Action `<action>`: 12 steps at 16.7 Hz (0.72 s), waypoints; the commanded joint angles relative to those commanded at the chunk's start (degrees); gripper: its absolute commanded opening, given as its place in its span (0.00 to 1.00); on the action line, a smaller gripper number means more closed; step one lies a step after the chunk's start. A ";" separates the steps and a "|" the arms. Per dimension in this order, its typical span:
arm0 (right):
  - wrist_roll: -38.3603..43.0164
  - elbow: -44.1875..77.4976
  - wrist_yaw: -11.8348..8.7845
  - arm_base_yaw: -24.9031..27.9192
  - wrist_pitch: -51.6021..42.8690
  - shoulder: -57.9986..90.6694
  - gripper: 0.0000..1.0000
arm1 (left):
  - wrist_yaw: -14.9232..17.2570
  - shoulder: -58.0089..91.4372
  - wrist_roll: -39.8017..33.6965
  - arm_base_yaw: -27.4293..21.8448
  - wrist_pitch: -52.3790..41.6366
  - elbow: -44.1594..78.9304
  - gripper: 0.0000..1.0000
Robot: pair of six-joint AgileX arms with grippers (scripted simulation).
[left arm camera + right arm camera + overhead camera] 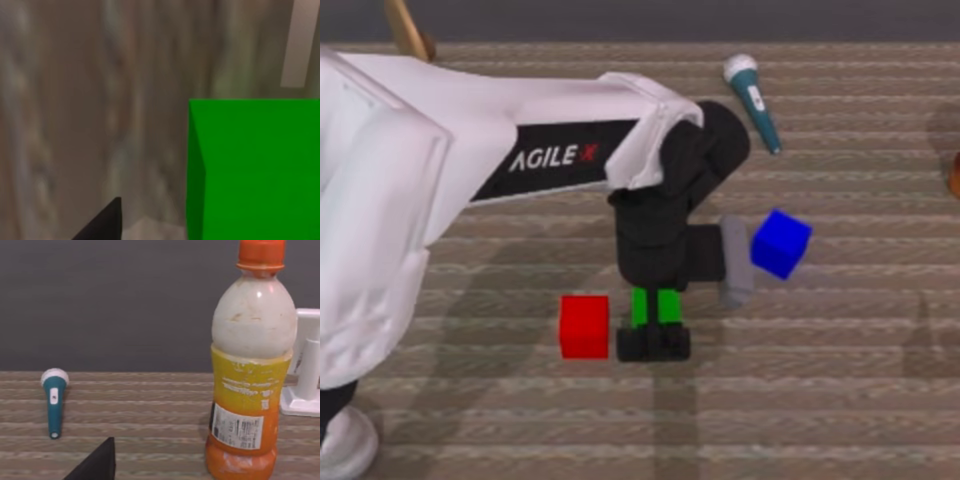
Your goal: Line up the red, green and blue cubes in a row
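Note:
The red cube (pixel 584 326) lies on the table left of centre. Directly to its right stands the green cube (pixel 655 305), a narrow gap apart, partly hidden under my left gripper (pixel 653 342). That gripper points down over the cube and is open. In the left wrist view the green cube (pixel 255 170) fills the lower right of the frame, with bare table between it and the one dark finger (pixel 106 224) that shows. The blue cube (pixel 781 243) sits farther right and farther back, out of line with the other two. My right arm is parked outside the top view; one finger (pixel 100 465) shows.
The grey piece just left of the blue cube is part of my left wrist. A teal microphone (pixel 752 98) lies at the back. An orange drink bottle (pixel 250 365) and a white stand (pixel 306 365) are by the right arm.

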 joint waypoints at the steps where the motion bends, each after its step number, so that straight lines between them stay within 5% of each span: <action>1: 0.00 0.00 0.00 0.00 0.00 0.00 1.00 | -0.01 -0.05 0.01 0.00 -0.19 0.19 1.00; 12: 0.00 0.00 0.00 0.00 0.00 0.00 1.00 | -0.03 -3.75 -0.08 1.12 -13.98 10.22 1.00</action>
